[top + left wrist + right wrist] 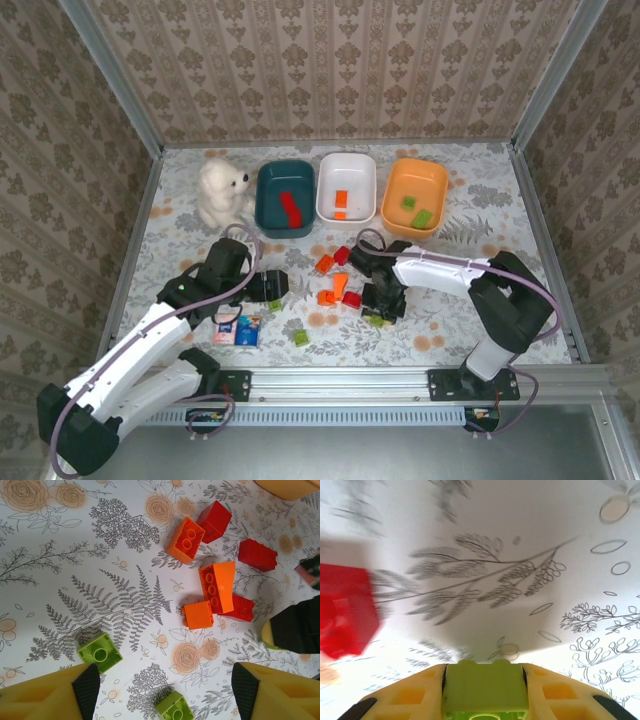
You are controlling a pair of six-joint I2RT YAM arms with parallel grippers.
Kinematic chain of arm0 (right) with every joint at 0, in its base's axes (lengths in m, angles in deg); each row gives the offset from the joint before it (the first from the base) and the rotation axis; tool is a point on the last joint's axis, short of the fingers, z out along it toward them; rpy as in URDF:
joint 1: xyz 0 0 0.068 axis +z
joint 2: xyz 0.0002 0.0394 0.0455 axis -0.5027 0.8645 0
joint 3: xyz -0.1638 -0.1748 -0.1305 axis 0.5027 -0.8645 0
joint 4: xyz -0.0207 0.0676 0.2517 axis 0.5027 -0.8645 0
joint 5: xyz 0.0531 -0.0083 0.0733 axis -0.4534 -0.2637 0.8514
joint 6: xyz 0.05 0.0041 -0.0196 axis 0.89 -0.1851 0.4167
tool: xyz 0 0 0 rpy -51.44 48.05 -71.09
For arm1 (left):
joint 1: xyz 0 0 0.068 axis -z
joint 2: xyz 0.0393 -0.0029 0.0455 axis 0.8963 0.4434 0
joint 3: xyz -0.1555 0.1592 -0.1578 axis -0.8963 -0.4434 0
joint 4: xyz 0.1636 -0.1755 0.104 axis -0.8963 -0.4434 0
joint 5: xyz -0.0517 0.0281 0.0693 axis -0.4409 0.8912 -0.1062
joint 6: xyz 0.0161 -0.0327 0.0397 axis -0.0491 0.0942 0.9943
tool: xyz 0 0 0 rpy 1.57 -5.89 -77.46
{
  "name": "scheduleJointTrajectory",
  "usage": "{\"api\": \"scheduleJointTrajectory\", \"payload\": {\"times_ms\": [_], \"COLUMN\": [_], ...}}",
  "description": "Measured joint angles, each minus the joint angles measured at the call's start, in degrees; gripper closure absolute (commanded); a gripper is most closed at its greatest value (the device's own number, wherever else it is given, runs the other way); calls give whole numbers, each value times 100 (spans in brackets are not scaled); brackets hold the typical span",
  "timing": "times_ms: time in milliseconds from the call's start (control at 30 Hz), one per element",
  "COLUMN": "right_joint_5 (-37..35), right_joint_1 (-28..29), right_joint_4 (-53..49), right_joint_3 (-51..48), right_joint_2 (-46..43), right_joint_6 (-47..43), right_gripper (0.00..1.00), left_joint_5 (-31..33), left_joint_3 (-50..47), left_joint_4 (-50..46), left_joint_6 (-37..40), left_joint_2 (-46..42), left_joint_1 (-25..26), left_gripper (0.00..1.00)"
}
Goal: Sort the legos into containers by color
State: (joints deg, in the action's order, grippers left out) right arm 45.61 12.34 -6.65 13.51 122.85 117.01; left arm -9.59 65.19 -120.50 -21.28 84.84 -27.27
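Observation:
My right gripper [380,312] is down on the table, shut on a lime green lego [485,692] that sits square between its yellow fingers [545,692]. A red lego [345,611] lies just to its left. My left gripper [166,687] hangs open above the cloth, with two lime green legos [100,652] [174,707] below it, untouched. Beyond them lies a cluster of orange legos [186,539] and red legos [257,555]. At the back stand the containers: a teal bowl [270,215] holding red bricks, a white bowl [365,195] holding orange ones, an orange bowl [435,185] holding green ones.
A white plush bear [220,190] sits left of the teal bowl. A blue-and-pink packet [238,328] lies near the front, under my left arm. A metal rail [350,380] runs along the near edge, and patterned walls close in the table.

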Motion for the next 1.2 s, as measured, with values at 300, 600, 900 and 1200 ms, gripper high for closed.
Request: {"api": "scheduleJointTrajectory", "payload": {"times_ms": [300, 600, 900, 1200], "right_joint_5": [-570, -866, -1003, -1003], "right_joint_1": [-1814, -3442, -3869, -3939], "right_joint_4": [-603, -439, -398, -938], "right_joint_3": [1867, 3908, 5807, 7495], "right_joint_2": [-343, 1475, 3609, 4868], "right_joint_6": [-1209, -2229, -2330, -2181], "right_gripper": [72, 73, 71, 55], "left_joint_5": [223, 463, 804, 955], "left_joint_3": [0, 76, 256, 538], "left_joint_4": [-50, 138, 350, 442], "left_joint_6": [-63, -155, -240, -249], "left_joint_2": [50, 562, 994, 1668], "left_joint_1": [2, 131, 516, 848], "left_gripper": [27, 27, 27, 27]}}
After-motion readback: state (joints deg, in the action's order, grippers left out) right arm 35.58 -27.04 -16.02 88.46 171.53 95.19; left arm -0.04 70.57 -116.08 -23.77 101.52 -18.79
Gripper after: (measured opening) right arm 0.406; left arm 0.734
